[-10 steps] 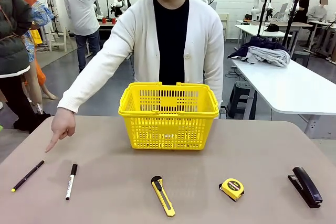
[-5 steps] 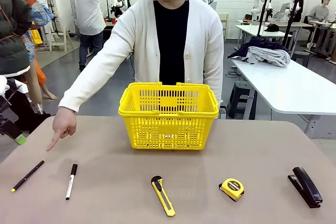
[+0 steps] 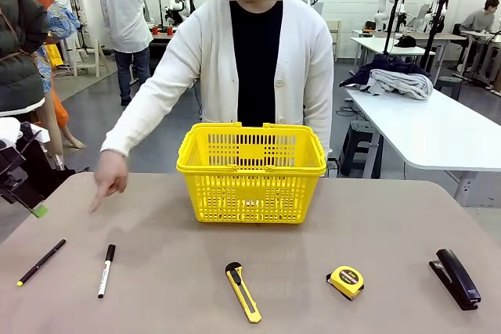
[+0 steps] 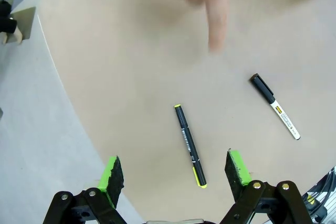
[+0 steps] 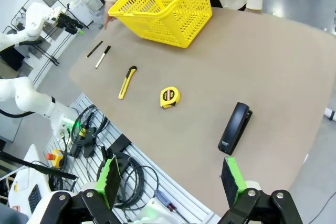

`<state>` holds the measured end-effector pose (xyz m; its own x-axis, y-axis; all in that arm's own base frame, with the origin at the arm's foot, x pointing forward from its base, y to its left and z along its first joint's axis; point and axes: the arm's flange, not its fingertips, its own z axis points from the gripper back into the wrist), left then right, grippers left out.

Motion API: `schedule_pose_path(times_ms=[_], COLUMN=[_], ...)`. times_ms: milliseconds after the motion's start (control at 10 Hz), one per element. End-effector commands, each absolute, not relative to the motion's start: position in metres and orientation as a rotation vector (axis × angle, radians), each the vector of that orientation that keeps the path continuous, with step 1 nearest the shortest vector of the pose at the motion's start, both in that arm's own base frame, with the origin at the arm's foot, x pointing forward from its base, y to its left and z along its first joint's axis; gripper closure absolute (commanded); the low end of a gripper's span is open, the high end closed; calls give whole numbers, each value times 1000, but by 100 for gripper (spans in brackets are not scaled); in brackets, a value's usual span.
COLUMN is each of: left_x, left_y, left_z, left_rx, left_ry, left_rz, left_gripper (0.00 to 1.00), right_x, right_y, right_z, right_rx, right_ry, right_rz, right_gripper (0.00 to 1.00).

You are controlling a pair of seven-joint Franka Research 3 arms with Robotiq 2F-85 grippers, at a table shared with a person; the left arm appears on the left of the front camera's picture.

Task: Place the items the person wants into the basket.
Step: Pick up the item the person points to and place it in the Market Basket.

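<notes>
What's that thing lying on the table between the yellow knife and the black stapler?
A round yellow tape measure. In the front view it sits on the table apart from both the utility knife and the stapler.

Counter [image 3: 391, 217] matt, smooth; basket [image 3: 250, 189] glossy yellow lattice plastic; stapler [image 3: 455, 278] shiny black; cardigan [image 3: 309, 60] soft cloth

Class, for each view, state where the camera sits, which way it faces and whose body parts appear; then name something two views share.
Front view: fixed on the robot's side, facing across the table at the person, whose hand points down left of the basket.
Left wrist view: above the table's left end, looking down past the open left tool at the pen.
Right wrist view: high up, looking down past the open right tool over the table.
Shared: both wrist views show the marker.
</notes>
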<state>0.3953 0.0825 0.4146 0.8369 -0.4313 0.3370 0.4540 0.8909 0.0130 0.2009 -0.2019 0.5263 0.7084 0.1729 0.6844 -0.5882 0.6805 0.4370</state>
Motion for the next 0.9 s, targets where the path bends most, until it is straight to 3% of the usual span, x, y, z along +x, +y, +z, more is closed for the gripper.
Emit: schedule_pose_path(times_ms=[0, 400, 800], left_x=[393, 398, 397], left_y=[86, 46, 34], left_z=[417, 356, 319], left_rx=[-59, 31, 87], left_ry=[-335, -177, -142], left_rz=[-476, -560, -503], left_gripper=[0, 0, 0], right_x=[201, 201, 201], right_y=[-200, -200, -200], right_z=[524, 524, 524], right_rx=[715, 715, 715], right_ry=[-676, -676, -676], right_rz=[479, 479, 479], right_gripper=[0, 0, 0])
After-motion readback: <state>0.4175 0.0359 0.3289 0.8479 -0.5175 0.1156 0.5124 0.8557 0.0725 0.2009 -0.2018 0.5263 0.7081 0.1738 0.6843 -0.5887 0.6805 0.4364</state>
